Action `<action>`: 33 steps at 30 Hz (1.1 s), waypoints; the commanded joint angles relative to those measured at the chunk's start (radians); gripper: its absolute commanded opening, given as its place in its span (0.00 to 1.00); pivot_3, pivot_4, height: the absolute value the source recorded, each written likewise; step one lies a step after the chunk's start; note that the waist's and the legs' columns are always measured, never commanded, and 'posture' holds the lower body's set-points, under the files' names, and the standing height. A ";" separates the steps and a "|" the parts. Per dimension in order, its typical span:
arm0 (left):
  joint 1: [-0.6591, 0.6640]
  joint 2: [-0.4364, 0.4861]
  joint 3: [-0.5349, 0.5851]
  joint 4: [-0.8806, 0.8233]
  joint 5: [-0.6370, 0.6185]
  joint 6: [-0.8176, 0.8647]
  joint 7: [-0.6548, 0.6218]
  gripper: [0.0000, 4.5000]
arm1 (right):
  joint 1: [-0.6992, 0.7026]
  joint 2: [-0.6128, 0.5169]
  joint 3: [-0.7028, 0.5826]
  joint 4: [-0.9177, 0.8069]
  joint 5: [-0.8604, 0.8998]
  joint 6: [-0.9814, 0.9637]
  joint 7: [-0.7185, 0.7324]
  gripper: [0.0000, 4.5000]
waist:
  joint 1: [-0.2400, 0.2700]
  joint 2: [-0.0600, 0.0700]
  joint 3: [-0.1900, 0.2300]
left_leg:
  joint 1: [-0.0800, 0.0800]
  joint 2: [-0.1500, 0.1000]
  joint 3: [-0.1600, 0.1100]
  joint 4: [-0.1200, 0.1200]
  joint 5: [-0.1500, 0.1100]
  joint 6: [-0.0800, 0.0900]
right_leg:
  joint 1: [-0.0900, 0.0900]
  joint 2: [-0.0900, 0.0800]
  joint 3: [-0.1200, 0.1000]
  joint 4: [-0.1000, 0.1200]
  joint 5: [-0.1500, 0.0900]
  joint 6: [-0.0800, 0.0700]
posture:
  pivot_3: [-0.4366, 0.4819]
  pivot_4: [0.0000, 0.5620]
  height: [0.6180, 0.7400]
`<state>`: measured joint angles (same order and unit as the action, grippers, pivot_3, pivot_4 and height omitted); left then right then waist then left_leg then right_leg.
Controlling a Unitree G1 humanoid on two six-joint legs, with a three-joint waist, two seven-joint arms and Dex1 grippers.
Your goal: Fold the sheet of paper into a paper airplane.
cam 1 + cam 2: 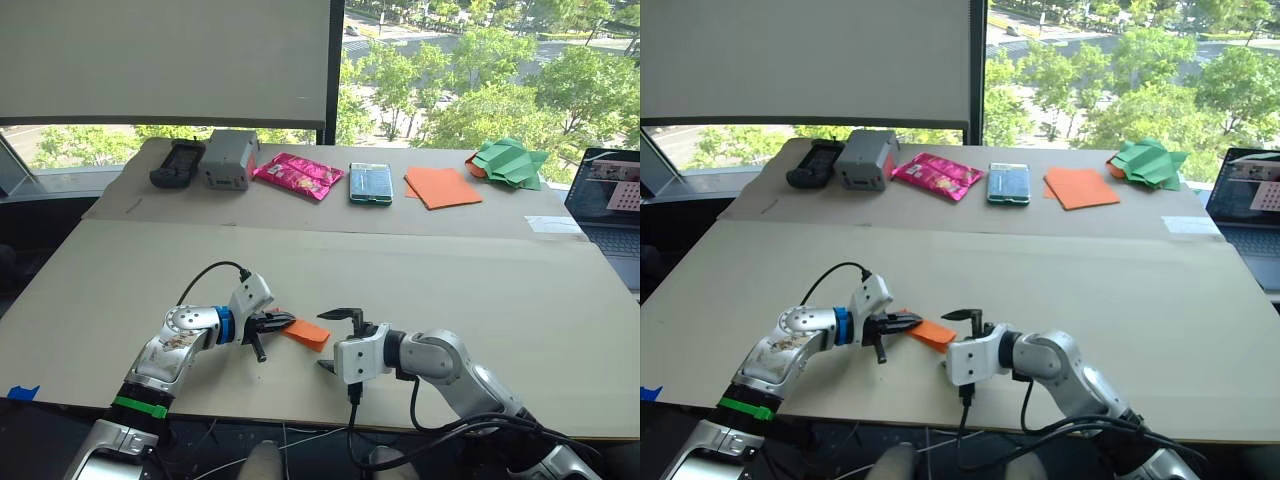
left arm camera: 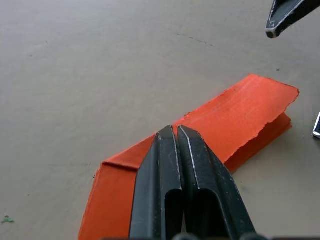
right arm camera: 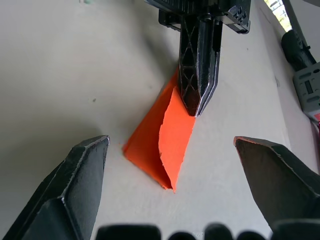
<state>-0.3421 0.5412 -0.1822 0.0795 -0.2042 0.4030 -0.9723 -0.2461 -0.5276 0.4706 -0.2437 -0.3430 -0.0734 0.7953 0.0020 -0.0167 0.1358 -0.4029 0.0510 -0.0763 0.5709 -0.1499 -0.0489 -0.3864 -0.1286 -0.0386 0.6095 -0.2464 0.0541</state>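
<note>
Over the near part of your table (image 1: 560, 330), your right gripper (image 1: 336, 342) sits with its fingers spread wide, holding nothing, just right of the sheet of paper (image 1: 307, 332). Your left gripper (image 1: 281, 323) has its fingers pressed together on the left end of that folded orange sheet, which lies on the near table between both grippers, torn edge toward the right one.

laptop (image 1: 612, 205) cut off by the picture's edge, sheet of paper (image 2: 200, 131) partly hidden behind the left gripper's fingers (image 2: 192, 185)
</note>
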 commanded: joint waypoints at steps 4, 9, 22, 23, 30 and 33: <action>0.015 0.004 -0.014 0.012 0.021 -0.028 -0.002 0.03 | -0.039 0.131 -0.111 -0.143 0.282 0.412 0.066 0.87 | -0.004 0.001 0.001 | 0.000 0.000 0.000 0.000 0.000 0.000 | -0.001 0.000 0.000 0.000 0.000 0.000 | 0.48 0.27 0.69; 0.020 0.002 -0.013 0.009 0.021 -0.027 -0.001 0.03 | -0.139 0.215 -0.090 -0.073 0.294 0.580 0.025 0.49 | -0.005 0.002 0.000 | 0.000 0.000 0.000 0.000 0.000 0.000 | -0.001 0.000 0.000 0.001 0.000 0.000 | 0.48 0.27 0.69; 0.020 0.007 -0.012 0.004 0.022 -0.025 0.003 0.03 | -0.217 0.275 -0.013 0.159 0.261 0.624 -0.043 0.00 | -0.004 0.003 0.000 | -0.001 0.000 0.000 0.000 0.000 0.000 | -0.001 0.000 0.000 0.002 0.000 0.000 | 0.48 0.27 0.69; 0.020 0.007 -0.012 0.004 0.022 -0.025 0.004 0.03 | -0.216 0.276 -0.010 0.164 0.259 0.622 -0.044 0.00 | -0.004 0.003 0.000 | -0.001 0.000 0.000 0.000 0.000 0.000 | -0.001 0.000 0.000 0.002 0.000 0.000 | 0.48 0.27 0.69; 0.025 0.010 -0.016 -0.004 0.027 -0.025 0.004 0.03 | -0.215 0.267 0.043 0.221 0.213 0.695 -0.056 0.00 | -0.007 0.005 -0.002 | 0.000 0.000 0.000 0.000 0.000 0.000 | -0.001 0.000 0.000 0.002 0.000 0.000 | 0.48 0.27 0.69; 0.029 0.013 -0.020 -0.008 0.031 -0.026 0.003 0.03 | -0.212 0.246 0.064 0.248 0.198 0.744 -0.059 0.00 | -0.009 0.008 -0.006 | 0.000 0.000 0.000 0.000 0.000 0.000 | -0.001 0.000 0.000 0.002 0.000 0.000 | 0.48 0.27 0.69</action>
<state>-0.3270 0.5431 -0.1886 0.0820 -0.1890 0.3730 -0.9702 -0.4766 -0.2567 0.5062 -0.0498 -0.1099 0.6093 0.7393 -0.0071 -0.0092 0.1298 -0.4030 0.0509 -0.0764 0.5710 -0.1498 -0.0487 -0.3872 -0.1285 -0.0390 0.6114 -0.2461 0.0542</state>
